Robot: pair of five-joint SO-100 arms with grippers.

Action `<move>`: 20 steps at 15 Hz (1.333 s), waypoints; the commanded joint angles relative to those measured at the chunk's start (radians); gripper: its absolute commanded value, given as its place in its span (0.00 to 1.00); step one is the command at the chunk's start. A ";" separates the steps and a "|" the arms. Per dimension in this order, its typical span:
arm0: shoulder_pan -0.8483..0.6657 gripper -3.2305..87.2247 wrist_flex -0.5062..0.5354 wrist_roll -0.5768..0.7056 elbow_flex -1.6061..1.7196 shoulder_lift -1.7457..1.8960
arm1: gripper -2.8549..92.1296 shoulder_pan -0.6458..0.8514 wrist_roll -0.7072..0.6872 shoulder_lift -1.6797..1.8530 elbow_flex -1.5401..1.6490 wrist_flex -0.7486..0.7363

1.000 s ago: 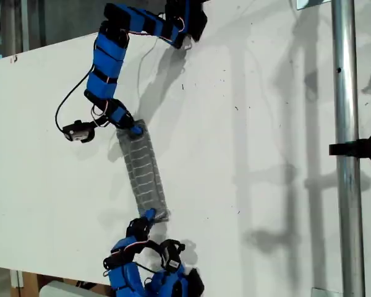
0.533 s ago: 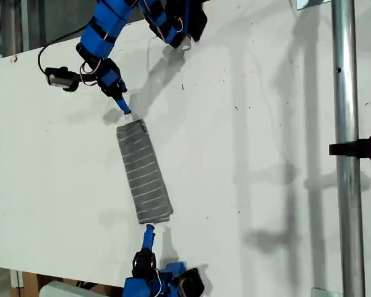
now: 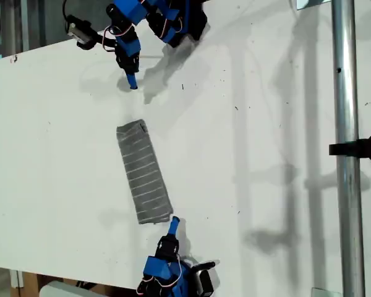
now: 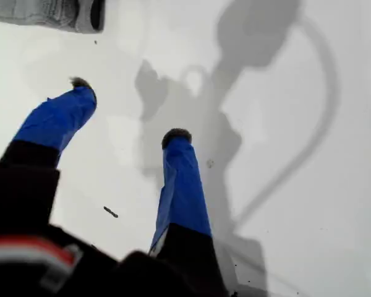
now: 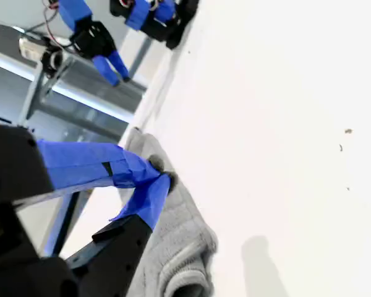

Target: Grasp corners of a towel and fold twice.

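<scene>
The towel (image 3: 143,173) lies flat on the white tabletop (image 3: 266,124), near the middle of the exterior view's left half. It is grey and soft, with thin pale stripes going across it. It is folded into a long, thin strip. The strip slants a little: its far end is closer to the exterior view's top, and its near end sits lower and a bit more to that view's right. The near end looks thick and rounded where the layers curl over. My first tool (image 3: 133,83) is up near the exterior view's top, well apart from the towel's far end. Its two blue fingers are spread apart and hold nothing. In the first wrist view, my first tool (image 4: 128,108) points down at bare tabletop, and only a small bit of the towel (image 4: 49,12) shows far off. My second tool (image 3: 175,221) is near the exterior view's bottom, just beside the towel's near end. In the second wrist view, the tips of my second tool (image 5: 161,179) are pressed together, with the towel (image 5: 179,247) right next to them. I cannot tell if the tips touch the cloth. No cloth shows pinched between them.
</scene>
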 commanded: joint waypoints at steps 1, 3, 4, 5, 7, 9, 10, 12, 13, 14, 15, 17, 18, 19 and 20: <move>0.003 0.01 0.003 0.014 0.026 0.006 | 0.39 -0.020 -0.044 -0.184 -0.141 -0.058; 0.008 0.01 0.021 0.058 0.026 0.006 | 0.42 -0.048 -0.100 -0.502 -0.290 -0.202; 0.009 0.01 0.035 0.060 0.026 0.006 | 0.42 -0.052 -0.107 -0.657 -0.362 -0.275; 0.012 0.01 0.044 0.052 0.026 0.006 | 0.43 -0.061 -0.114 -0.793 -0.446 -0.324; 0.018 0.01 0.048 0.043 0.026 0.006 | 0.43 -0.089 -0.117 -1.025 -0.626 -0.410; 0.037 0.01 0.052 0.044 0.026 0.006 | 0.43 -0.123 -0.100 -1.238 -0.810 -0.456; 0.048 0.01 0.054 0.043 0.026 0.006 | 0.43 -0.138 -0.071 -1.338 -0.885 -0.480; 0.055 0.01 0.055 0.034 0.026 0.006 | 0.42 -0.199 0.046 -1.532 -1.055 -0.495; 0.055 0.01 0.057 0.034 0.026 0.006 | 0.41 -0.238 0.126 -1.651 -1.193 -0.419; 0.055 0.01 0.058 0.035 0.026 0.006 | 0.40 -0.275 0.190 -1.703 -1.262 -0.403; 0.057 0.01 0.060 0.037 0.026 0.006 | 0.36 -0.313 0.232 -1.738 -1.298 -0.419; 0.058 0.01 0.061 0.040 0.026 0.006 | 0.24 -0.362 0.225 -1.744 -1.301 -0.460; 0.061 0.01 0.063 0.044 0.026 0.006 | 0.14 -0.367 0.183 -1.726 -1.295 -0.426; 0.061 0.01 0.063 0.046 0.026 0.006 | 0.09 -0.367 0.141 -1.664 -1.232 -0.411; 0.061 0.01 0.063 0.052 0.026 0.006 | 0.07 -0.368 0.097 -1.578 -1.135 -0.402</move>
